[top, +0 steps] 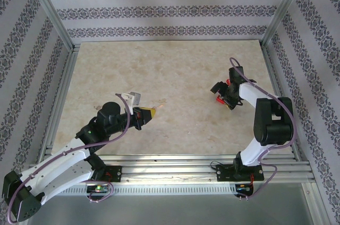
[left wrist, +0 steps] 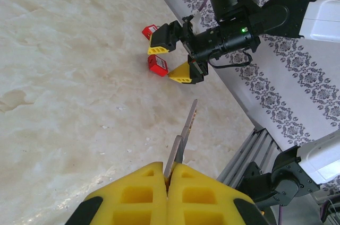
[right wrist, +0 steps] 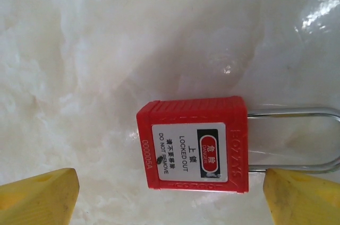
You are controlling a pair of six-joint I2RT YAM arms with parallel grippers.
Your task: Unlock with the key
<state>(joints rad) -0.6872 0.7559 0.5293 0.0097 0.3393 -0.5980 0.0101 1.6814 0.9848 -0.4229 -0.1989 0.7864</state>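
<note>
Label [right wrist: 187, 149] on the red padlock [right wrist: 194, 145] reads "DANGER / LOCKED OUT / DO NOT REMOVE" plus Chinese characters, with a moulded serial beside it, roughly "000005A". It lies flat on the desk [right wrist: 106, 34] between the right fingers [right wrist: 40, 196], which are spread wide and not gripping it. Left fingers [left wrist: 196, 193] are pressed together on the key [left wrist: 186, 129], its blade sticking out forward over the desk left of centre; left arm reaches inward with its gripper held high, right arm has its elbow up and wrist bent down over the red padlock.
</note>
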